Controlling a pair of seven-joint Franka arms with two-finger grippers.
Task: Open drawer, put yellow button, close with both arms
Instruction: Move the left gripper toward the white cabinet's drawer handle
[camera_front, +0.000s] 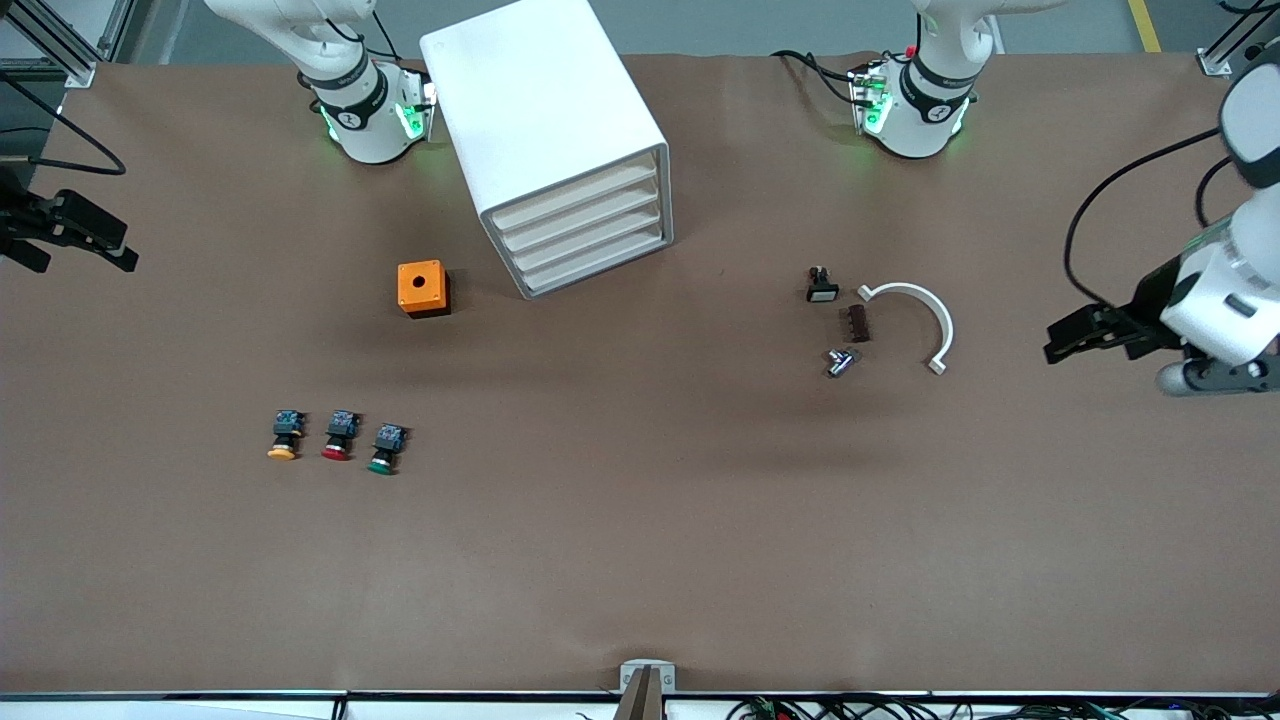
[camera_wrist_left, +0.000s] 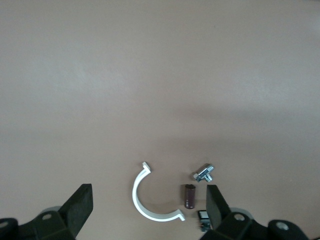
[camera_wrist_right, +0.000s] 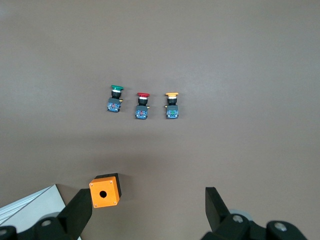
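The right gripper (camera_front: 70, 235) and left gripper (camera_front: 1085, 335) hang empty over the desk's two ends, fingers apart, both partly cut off. The drawer (camera_front: 578, 192), top of the white cabinet (camera_front: 545, 120), is closed, its contents hidden. The yellow button (camera_front: 284, 437) lies on the desk (camera_front: 640, 520) beside the red button (camera_front: 339, 436), toward the right arm's end.

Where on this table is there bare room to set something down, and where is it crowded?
The widest bare patch runs nearer the front camera than the three buttons, yellow button included. More lies between the orange box and the white curved bracket. It is crowded around that bracket, with small parts beside it, and between the cabinet and the orange box.
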